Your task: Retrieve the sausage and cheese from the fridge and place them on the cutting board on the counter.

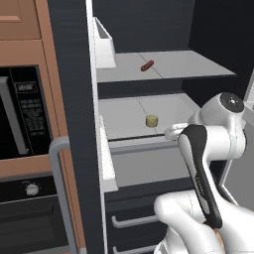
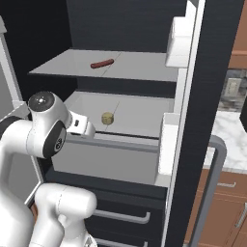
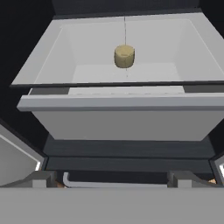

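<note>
Gripper (image 3: 112,181) hangs spread wide and holding nothing, in front of the open fridge (image 1: 74,99), level with the front edge of the lower shelf (image 3: 87,70). Cheese (image 3: 124,56) sits upright mid-shelf on that lower shelf, well clear of the fingertips (image 3: 43,180). Further back and one level up, the sausage (image 1: 147,65) lies flat near the middle of the upper shelf (image 1: 188,67)

Sausage (image 1: 147,65) shelf above cheese (image 1: 152,120) shelf
</note>
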